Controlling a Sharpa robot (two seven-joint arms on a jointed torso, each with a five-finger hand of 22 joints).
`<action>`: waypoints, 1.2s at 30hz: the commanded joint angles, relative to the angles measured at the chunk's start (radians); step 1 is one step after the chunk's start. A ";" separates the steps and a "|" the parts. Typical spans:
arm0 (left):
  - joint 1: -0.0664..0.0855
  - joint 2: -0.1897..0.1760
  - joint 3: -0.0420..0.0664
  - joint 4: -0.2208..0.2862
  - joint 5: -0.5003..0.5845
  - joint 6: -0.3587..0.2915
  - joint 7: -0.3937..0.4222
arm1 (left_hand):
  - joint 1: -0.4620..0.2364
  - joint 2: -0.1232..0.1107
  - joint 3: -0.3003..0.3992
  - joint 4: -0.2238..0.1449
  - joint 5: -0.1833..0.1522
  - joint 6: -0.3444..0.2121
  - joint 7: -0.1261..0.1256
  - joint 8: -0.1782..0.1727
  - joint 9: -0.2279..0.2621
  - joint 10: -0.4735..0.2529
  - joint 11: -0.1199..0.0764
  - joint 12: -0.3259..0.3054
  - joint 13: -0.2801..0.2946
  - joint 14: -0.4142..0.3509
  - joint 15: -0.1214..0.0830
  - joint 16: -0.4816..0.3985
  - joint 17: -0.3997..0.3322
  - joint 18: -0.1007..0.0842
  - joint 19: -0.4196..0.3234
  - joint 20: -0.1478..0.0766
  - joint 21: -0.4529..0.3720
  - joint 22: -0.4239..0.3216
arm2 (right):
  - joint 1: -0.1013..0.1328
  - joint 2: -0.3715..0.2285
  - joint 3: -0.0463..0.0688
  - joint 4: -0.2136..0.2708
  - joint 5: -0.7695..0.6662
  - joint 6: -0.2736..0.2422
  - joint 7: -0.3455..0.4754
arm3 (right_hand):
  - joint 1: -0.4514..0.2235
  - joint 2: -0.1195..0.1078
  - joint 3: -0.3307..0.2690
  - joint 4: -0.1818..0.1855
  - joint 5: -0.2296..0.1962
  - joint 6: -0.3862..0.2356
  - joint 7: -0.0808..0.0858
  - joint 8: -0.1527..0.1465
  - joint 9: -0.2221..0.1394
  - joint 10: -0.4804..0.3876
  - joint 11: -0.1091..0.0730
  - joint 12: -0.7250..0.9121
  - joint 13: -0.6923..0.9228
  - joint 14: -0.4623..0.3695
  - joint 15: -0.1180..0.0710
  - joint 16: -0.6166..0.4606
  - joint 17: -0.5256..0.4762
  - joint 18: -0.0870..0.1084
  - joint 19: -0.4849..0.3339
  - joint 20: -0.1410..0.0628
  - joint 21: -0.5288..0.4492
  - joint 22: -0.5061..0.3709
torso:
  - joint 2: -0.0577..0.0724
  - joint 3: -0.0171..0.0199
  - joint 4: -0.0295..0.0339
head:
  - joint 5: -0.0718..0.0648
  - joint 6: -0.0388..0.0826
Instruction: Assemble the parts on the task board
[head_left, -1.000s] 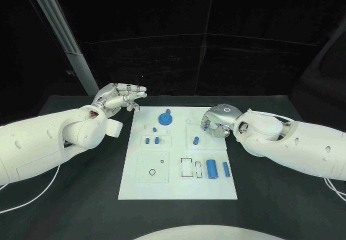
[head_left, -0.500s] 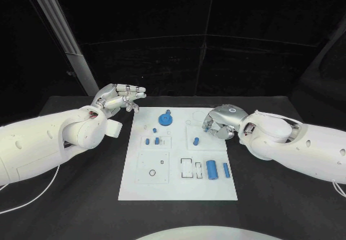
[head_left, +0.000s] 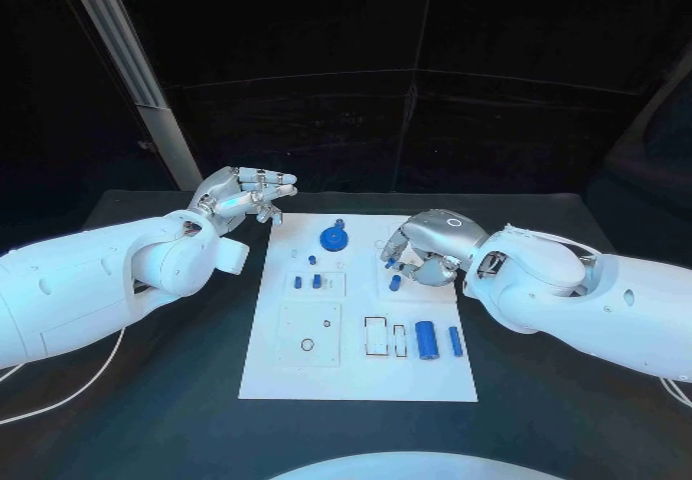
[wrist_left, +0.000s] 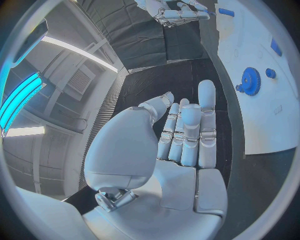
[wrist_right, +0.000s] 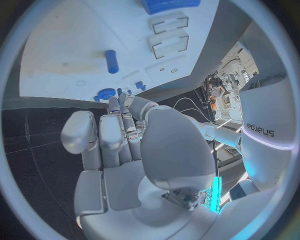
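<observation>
The white task board (head_left: 289, 370) lies mid-table. On it are a blue gear (head_left: 332, 238), small blue pegs (head_left: 306, 282), a short blue piece (head_left: 395, 283), a thick blue cylinder (head_left: 426, 338) and a thin one (head_left: 454, 341). My right hand (head_left: 426, 250) hovers over the board's far right part with its fingers curled in. A small blue part (head_left: 387, 263) shows at their tips, mostly hidden; it seems pinched. My left hand (head_left: 245, 195) is raised off the board's far left corner, fingers apart and empty. The left wrist view shows the gear (wrist_left: 251, 80); the right wrist view shows the short piece (wrist_right: 111, 61).
Empty recesses and outlines mark the board's near left (head_left: 307, 345) and centre (head_left: 375, 335). A pale slanted pole (head_left: 137, 90) stands behind the table's far left. Black tabletop (head_left: 159, 400) surrounds the board on all sides.
My right hand has shifted slightly left over the board, and a blue speck now shows at its fingertips. The left hand has stayed where it was.
</observation>
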 joint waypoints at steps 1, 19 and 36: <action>0.001 0.003 0.001 0.002 0.004 0.000 0.007 | 0.004 0.003 -0.005 -0.004 0.006 -0.002 0.006 0.002 -0.001 -0.007 0.002 0.005 -0.001 -0.006 0.001 -0.004 -0.001 0.014 -0.008 0.001 -0.006 -0.001 | 0.002 0.023 0.001 0.012 0.028 -0.036 0.027 | 0.008 0.003 0.003 -0.005 0.007 0.009 -0.001 -0.001 0.001 0.008 0.002 -0.003 0.001 0.026 -0.005 0.004 0.001 -0.015 0.007 -0.003 0.004 0.001 | 0.000 -0.0004 -0.0008 | 0.016 -0.004; 0.001 0.016 0.001 0.007 0.004 -0.004 0.006 | 0.006 0.003 -0.005 -0.004 0.006 -0.002 0.006 0.003 -0.001 -0.008 0.002 0.006 -0.001 -0.006 0.001 -0.003 -0.001 0.014 -0.008 0.001 -0.007 -0.002 | -0.044 0.183 -0.003 -0.067 0.072 0.008 0.062 | 0.006 0.005 0.004 -0.003 0.010 0.009 0.000 -0.002 0.000 0.008 0.003 -0.004 0.000 0.025 -0.005 0.002 -0.003 -0.014 0.006 -0.004 0.003 -0.001 | 0.002 -0.0016 -0.0011 | 0.108 -0.038; 0.002 0.032 0.001 0.007 0.004 -0.005 0.004 | 0.006 0.003 -0.005 -0.004 0.006 -0.002 0.006 0.003 -0.001 -0.008 0.002 0.006 -0.001 -0.006 0.001 -0.003 -0.001 0.014 -0.008 0.001 -0.007 -0.002 | -0.094 0.251 -0.011 -0.114 0.042 0.069 0.070 | 0.003 0.006 0.004 -0.003 0.011 0.008 0.001 -0.003 0.000 0.007 0.003 -0.006 0.000 0.025 -0.005 0.001 -0.006 -0.014 0.004 -0.004 0.003 -0.003 | 0.002 0.0007 -0.0004 | 0.115 -0.050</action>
